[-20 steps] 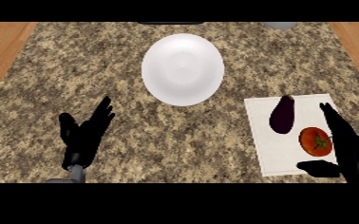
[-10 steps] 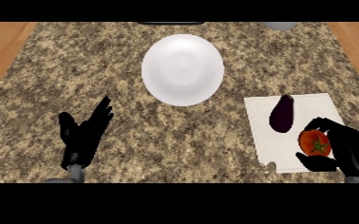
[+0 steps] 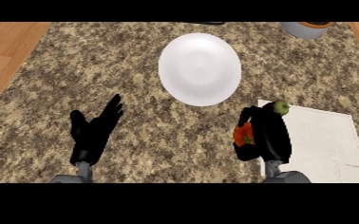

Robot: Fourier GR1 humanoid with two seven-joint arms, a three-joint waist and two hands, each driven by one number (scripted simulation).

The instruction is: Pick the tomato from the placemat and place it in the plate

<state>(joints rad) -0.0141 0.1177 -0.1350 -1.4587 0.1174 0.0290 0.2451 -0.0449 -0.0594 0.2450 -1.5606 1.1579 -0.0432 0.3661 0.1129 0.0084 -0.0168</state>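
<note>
Your right hand (image 3: 270,135) grasps the tomato (image 3: 243,135) at the placemat's (image 3: 319,142) left edge, short of the white plate (image 3: 200,69); your left hand (image 3: 91,133) rests, fingers released.

Right hand (image 3: 270,135) fingers curled; left hand (image 3: 91,134) open.

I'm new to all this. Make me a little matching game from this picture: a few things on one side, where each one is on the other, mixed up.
Things:
1. tomato
2. plate
3. placemat
4. left hand

Places:
a. lower right of the counter
b. open, lower left
c. held in the right hand
d. upper middle of the counter

Pairs: 1-c, 2-d, 3-a, 4-b
</note>
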